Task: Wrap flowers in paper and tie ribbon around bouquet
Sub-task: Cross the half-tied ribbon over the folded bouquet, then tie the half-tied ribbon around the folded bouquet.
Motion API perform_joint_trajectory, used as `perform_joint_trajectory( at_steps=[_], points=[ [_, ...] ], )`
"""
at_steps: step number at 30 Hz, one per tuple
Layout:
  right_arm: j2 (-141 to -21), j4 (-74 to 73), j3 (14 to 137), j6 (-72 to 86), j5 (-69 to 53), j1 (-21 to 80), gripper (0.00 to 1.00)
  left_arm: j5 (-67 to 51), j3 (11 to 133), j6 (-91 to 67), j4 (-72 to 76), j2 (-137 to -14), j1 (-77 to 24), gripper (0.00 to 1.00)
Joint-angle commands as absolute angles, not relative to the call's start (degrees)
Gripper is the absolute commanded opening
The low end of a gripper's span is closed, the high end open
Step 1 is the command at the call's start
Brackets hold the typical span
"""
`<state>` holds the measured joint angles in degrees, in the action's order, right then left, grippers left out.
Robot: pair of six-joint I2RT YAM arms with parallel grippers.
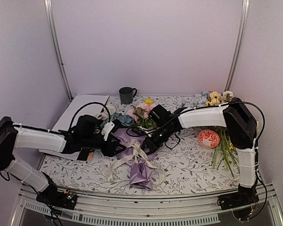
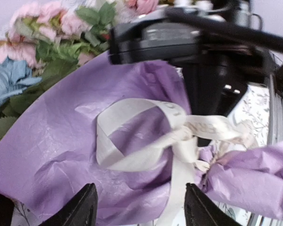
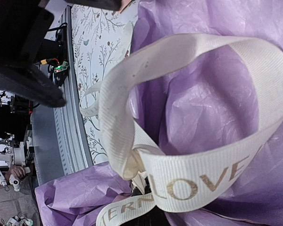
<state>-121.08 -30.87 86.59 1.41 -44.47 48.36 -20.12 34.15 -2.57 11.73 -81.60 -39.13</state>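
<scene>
Left fingers [image 2: 83, 207] spread, ribbon [image 2: 146, 157] tail lying between them.

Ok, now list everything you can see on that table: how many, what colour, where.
cone-shaped paper-wrapped bouquet: one, lilac-purple with pink, blue and yellow blooms, table centre
flat fabric ribbon: one, cream-white, knotted round the bouquet
handled mug: one, dark grey, back centre
flat paper sheet: one, white, back left
patterned bowl: one, red and white, right side
loose long-stemmed flowers: one pile, yellow, pink and pale, back right corner
sprig-printed tablecloth: one, white, covering the table
left pincer: one, black, open above the bouquet
right pincer: one, black, shut on the ribbon by its knot
</scene>
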Motion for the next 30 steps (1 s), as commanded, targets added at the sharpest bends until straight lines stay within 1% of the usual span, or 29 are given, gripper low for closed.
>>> perform_joint_trajectory(
  at_steps=[1, 3, 6, 8, 12, 16, 21, 23, 25, 26, 27, 28, 30],
  points=[
    [-119.75, -31.04, 86.89, 0.65, -46.56, 48.2, 0.0, -22.75, 26.01, 6.77, 27.17, -74.25, -40.16, 0.66],
    [-119.48, -30.69, 86.78, 0.62, -47.03, 48.2, 0.0, -20.88, 26.1, 10.4, 26.63, -75.07, -40.5, 0.69],
    [-119.51, -30.1, 86.66, 0.62, -47.73, 48.26, 0.0, -17.75, 28.94, 14.27, 22.6, -79.42, -40.45, 0.73],
    [-119.74, -30.05, 86.65, 0.65, -47.93, 48.24, 0.0, -16.12, 29.85, 16.84, 24.15, -81.99, -41.33, 0.73],
    [-119.68, -30.03, 86.58, 0.62, -47.87, 48.25, 0.0, -8.81, 32.12, 18.41, 26.99, -86.31, -42.21, 0.73],
    [-119.53, -30.14, 86.37, 0.62, -47.73, 48.22, 0.0, -6.13, 35.09, 21.2, 26.56, -89.8, -44.11, 0.73],
    [-119.62, -30.38, 86.46, -1.21, -47.97, 48.24, 0.0, -8.23, 36.0, 23.35, 27.24, -90.98, -45.38, 0.74],
    [-119.6, -30.38, 86.48, -1.23, -47.99, 48.2, 0.0, -9.15, 36.1, 23.65, 27.21, -91.51, -45.87, 0.72],
    [-119.68, -30.4, 86.48, -1.27, -48.15, 48.24, 0.0, -9.02, 36.27, 23.52, 27.12, -92.03, -46.18, 0.68],
    [-119.7, -30.39, 86.52, -1.25, -48.24, 48.18, 0.0, -9.33, 36.38, 23.46, 27.04, -92.1, -46.28, 0.64],
    [-119.7, -30.45, 86.49, -1.23, -48.29, 48.24, 0.0, -9.66, 36.4, 23.25, 27.11, -92.06, -46.38, 0.58],
    [-119.68, -30.5, 86.53, -1.32, -48.31, 48.25, 0.0, -9.71, 36.37, 23.06, 27.15, -91.92, -46.52, 0.49],
    [-119.68, -30.7, 86.41, -1.47, -48.14, 48.25, 0.0, -9.26, 36.24, 22.11, 26.93, -91.3, -46.81, 0.29]
  ],
)
